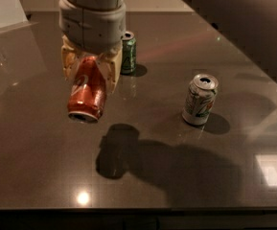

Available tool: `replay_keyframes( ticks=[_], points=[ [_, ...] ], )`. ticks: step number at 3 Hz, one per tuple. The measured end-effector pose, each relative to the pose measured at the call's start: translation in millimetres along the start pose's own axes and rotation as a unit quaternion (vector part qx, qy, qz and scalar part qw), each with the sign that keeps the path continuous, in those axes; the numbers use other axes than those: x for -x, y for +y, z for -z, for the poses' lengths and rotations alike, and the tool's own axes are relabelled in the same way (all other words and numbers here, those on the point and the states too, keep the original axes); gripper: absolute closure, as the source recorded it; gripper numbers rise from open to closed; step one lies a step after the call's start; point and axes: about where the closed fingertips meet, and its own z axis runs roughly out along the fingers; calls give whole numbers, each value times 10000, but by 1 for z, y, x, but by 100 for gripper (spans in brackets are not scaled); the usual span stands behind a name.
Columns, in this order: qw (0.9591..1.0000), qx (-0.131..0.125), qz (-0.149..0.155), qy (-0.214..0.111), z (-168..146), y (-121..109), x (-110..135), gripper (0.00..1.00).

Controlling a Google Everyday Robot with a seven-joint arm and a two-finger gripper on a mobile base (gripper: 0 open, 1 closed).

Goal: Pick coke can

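Since the coke can hangs tilted in the end effector at the upper left of the frame, with its shadow lying apart from it lower down on the tabletop, the pick looks all but done — the can seems to be off the surface, not resting on it. The two pale fingers pinch the can from either side near its upper end, and a silver end points down toward the camera. The green can stands upright just behind the end effector, and the white can stands well apart at right; neither is touched. What is left, by my reading, is only a firm hold while the can is carried clear — a tilted can could slip.
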Motion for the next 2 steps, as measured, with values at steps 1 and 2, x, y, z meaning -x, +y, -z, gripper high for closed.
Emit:
replay_keyframes(
  ticks=[1, 2],
  points=[
    [9986, -494, -206, 33, 34, -18, -21, 100],
    [9968, -758, -206, 157, 43, -29, -27, 100]
  ],
)
